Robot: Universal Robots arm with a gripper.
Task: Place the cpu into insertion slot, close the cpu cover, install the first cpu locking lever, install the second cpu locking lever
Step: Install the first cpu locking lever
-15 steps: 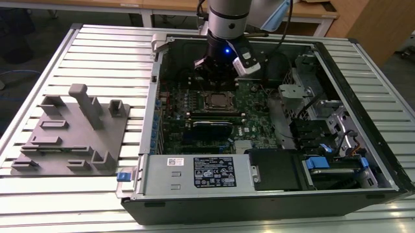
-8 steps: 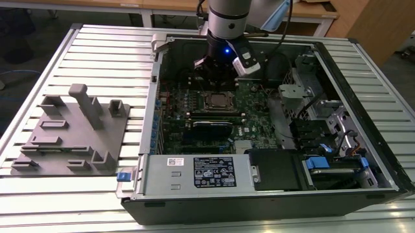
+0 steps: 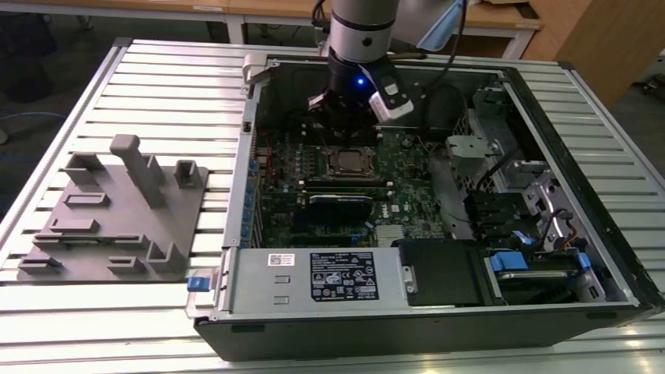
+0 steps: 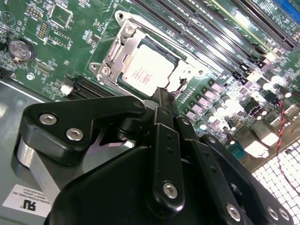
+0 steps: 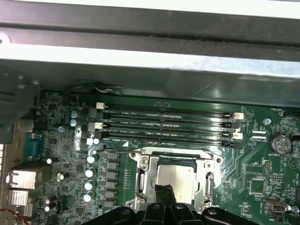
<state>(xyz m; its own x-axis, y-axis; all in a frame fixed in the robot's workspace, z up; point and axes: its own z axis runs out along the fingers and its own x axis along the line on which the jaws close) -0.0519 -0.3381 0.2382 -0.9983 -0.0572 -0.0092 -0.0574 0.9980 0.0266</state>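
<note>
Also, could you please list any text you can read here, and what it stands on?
Little can be read with confidence.
White label on the metal box, exterior view: print too small.
White sticker, second wrist view: a large "RU" mark; the rest unreadable.
cpu top: faint marks, unreadable.
Circuit board lettering: "DELL"; the rest too small.

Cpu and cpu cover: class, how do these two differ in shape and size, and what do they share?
The cpu is a solid square plate; the cpu cover is an open frame. The cpu is smaller and sits within the cover's cut-out, with the cover around it. Both are silver-grey metal and lie flat on the green board.
</note>
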